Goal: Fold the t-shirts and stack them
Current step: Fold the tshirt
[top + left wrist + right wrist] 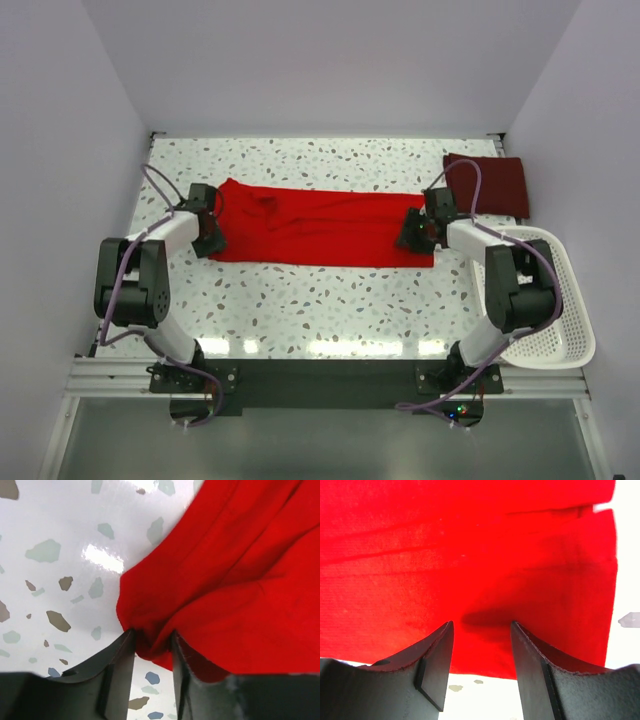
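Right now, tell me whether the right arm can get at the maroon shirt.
Probably yes. The maroon shirt lies just beyond the right gripper, to its right, with nothing between them. Its fingers are open over the red shirt, so it holds nothing. The basket sits nearer, off to the side.

The bright red t-shirt [315, 228] is lying folded into a long flat band, stretched from left to right across the middle of the table [330, 300]. Its left edge is being pinched and bunched into wrinkles. The dark maroon t-shirt [487, 184] is lying folded small near the far right corner.
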Motion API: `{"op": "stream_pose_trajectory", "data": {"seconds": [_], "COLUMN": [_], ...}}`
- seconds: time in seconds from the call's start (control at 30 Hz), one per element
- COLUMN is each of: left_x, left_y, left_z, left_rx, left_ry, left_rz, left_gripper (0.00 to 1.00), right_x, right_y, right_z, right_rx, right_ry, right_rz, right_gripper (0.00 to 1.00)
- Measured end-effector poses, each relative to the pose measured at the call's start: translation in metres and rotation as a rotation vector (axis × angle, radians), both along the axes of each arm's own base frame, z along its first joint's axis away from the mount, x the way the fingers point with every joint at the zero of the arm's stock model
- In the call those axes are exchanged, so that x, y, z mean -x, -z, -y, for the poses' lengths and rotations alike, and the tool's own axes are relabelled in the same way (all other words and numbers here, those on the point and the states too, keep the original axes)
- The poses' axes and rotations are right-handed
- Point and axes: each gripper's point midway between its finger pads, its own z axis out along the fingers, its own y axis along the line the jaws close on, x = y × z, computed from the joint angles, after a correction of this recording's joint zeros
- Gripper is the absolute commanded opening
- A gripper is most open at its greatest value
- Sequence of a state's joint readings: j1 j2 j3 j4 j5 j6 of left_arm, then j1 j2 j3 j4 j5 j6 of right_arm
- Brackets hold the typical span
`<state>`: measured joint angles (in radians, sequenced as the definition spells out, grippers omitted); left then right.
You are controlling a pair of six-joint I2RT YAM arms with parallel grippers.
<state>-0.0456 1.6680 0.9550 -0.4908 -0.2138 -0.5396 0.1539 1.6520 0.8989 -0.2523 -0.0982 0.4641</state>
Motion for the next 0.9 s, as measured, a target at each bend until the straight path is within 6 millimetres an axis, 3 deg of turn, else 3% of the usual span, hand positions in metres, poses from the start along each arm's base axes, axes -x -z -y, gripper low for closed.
{"op": "stream_pose_trajectory", "data": {"seconds": [0.03, 0.1, 0.27, 0.3, 0.33, 0.4, 0.43, 0.5, 0.6, 0.7, 0.83, 0.9], "left_x": [-0.001, 0.000, 0.014, 0.023, 0.033, 0.057, 0.067, 0.076, 0.071, 0.048, 0.011, -0.006], "left_y": [0.000, 0.000, 0.002, 0.001, 0.001, -0.001, -0.003, -0.012, -0.034, -0.065, -0.096, -0.101], "left_z": [0.000, -0.001, -0.002, -0.002, -0.003, -0.005, -0.007, -0.011, -0.013, -0.010, 0.011, 0.025], "left_rx": [-0.003, -0.003, -0.002, -0.002, -0.001, -0.007, -0.012, -0.022, -0.025, -0.005, 0.103, 0.160], "left_ry": [-0.001, -0.006, -0.030, -0.036, -0.043, -0.054, -0.061, -0.075, -0.093, -0.090, -0.048, -0.024], "left_rz": [0.004, 0.000, 0.008, 0.011, 0.007, -0.023, -0.035, -0.032, 0.017, 0.109, 0.238, 0.258], "left_gripper": [0.28, 0.22, 0.21, 0.25, 0.38, 0.50, 0.63, 0.75, 0.78, 0.76, 0.69, 0.63], "right_x": [-0.001, -0.001, 0.000, 0.002, 0.004, 0.012, 0.016, 0.022, 0.023, 0.015, 0.012, 0.011], "right_y": [0.000, 0.000, -0.001, -0.001, -0.001, -0.002, -0.004, -0.008, -0.022, -0.044, -0.069, -0.079], "right_z": [0.001, 0.003, 0.006, 0.007, 0.009, 0.014, 0.015, 0.015, -0.008, -0.049, -0.100, -0.120], "right_rx": [-0.011, -0.033, -0.043, -0.037, -0.029, -0.004, 0.007, 0.038, 0.082, 0.081, 0.028, 0.008], "right_ry": [0.013, 0.029, 0.048, 0.051, 0.052, 0.053, 0.050, 0.032, -0.059, -0.186, -0.332, -0.395], "right_rz": [0.000, -0.003, -0.009, -0.014, -0.020, -0.035, -0.045, -0.048, -0.028, 0.049, 0.151, 0.192], "right_gripper": [0.53, 0.53, 0.54, 0.54, 0.54, 0.56, 0.56, 0.59, 0.60, 0.60, 0.59, 0.56]}}
